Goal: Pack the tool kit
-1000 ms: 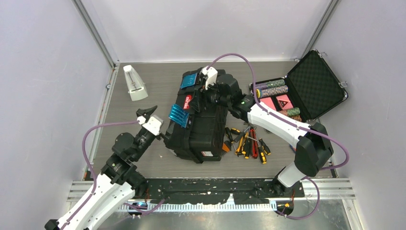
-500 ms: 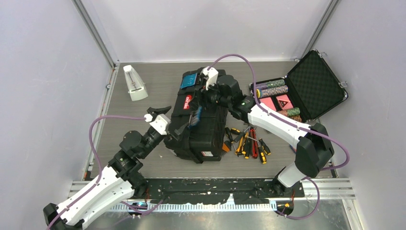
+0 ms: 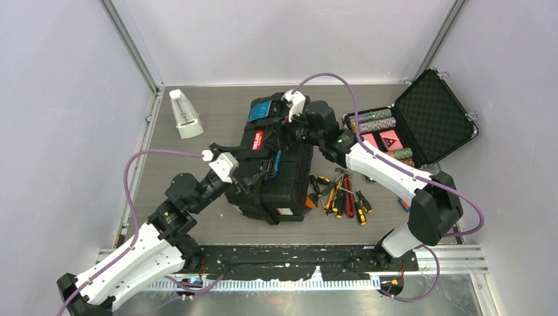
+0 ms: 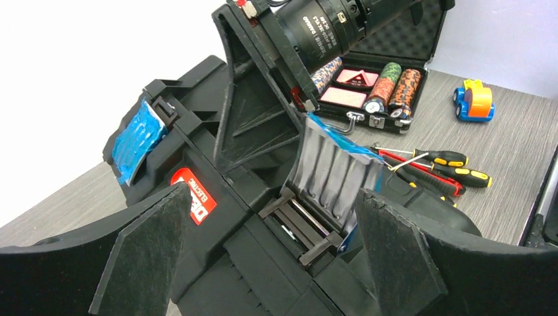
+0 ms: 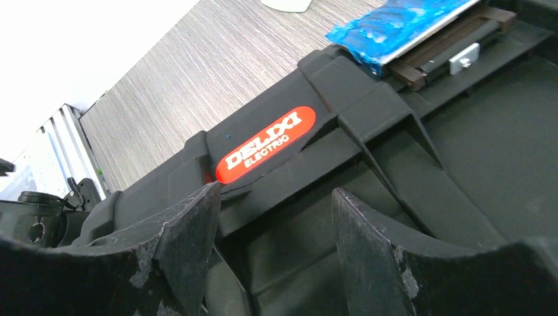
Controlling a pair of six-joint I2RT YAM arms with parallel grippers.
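Since a second ago the left arm has edged slightly further in over the toolbox (image 3: 283,187). The near blue latch (image 4: 332,178), which then lay flat on the lid's left side, now stands tilted up on its hinge. The right arm has barely shifted.

On the left gripper (image 4: 273,197) the fingers are spread wide, one on each side of that raised latch. They hold nothing, and I cannot tell whether either pad touches it. The right gripper (image 5: 276,191) sits on top of the box beside the handle's red label (image 5: 266,143). Its fingers are partly apart over black plastic, and whether they clamp any part of the handle cannot be told.

The toolbox rests in the middle of the bench, between the two arms, with its far blue latch (image 3: 260,110) lying down. The screwdrivers and red pliers (image 3: 342,197) lie loose in a heap on the bench just right of it. The open poker chip case (image 3: 421,122) sits beyond them, and a white wedge-shaped object (image 3: 185,113) stands well off to the left.
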